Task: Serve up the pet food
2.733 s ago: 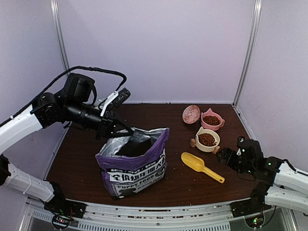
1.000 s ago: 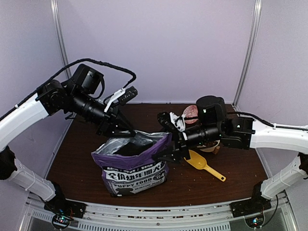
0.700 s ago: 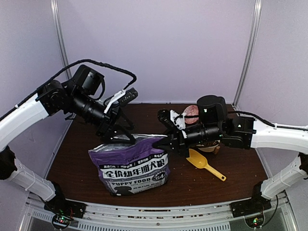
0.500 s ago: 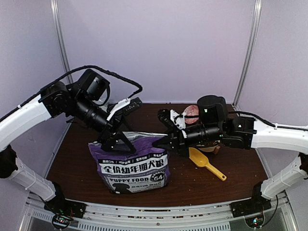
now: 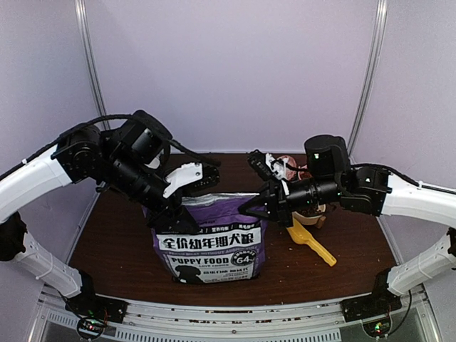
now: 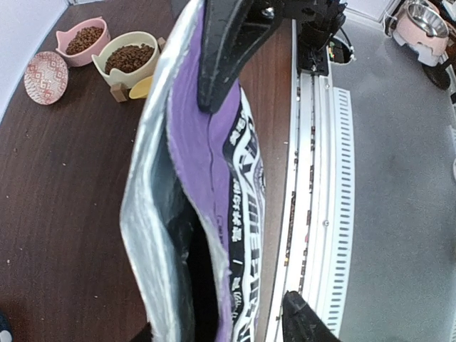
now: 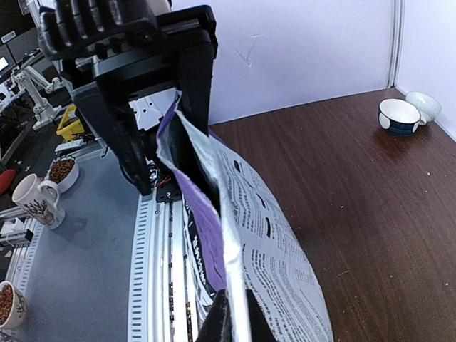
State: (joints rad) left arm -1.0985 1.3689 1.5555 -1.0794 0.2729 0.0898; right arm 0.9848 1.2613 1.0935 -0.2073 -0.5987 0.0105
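Observation:
The purple bag (image 5: pixel 210 239) stands upright mid-table, its mouth stretched between both arms. My right gripper (image 5: pixel 247 206) is shut on the bag's right top edge, its fingers (image 7: pixel 235 317) pinching the silver lining. My left gripper (image 5: pixel 174 219) straddles the left top corner; one finger (image 6: pixel 299 320) stands apart from the bag's printed side, so it is open. Pet food (image 6: pixel 128 58) fills a cream bowl (image 6: pixel 122 71) and a pink bowl (image 6: pixel 84 39). Whatever is inside the bag is hidden in shadow.
A yellow scoop (image 5: pixel 310 242) lies right of the bag, under my right arm. A patterned pink dish (image 6: pixel 45 77) sits beside the bowls at the back right. The metal rail (image 5: pixel 235 313) runs along the near edge. A small dark-and-white bowl (image 7: pixel 397 116) stands far left.
The bag has been pulled upright and shifted right. My right gripper closed on its right edge. My left gripper let go, opened wide, dropped to the left corner and is narrowing.

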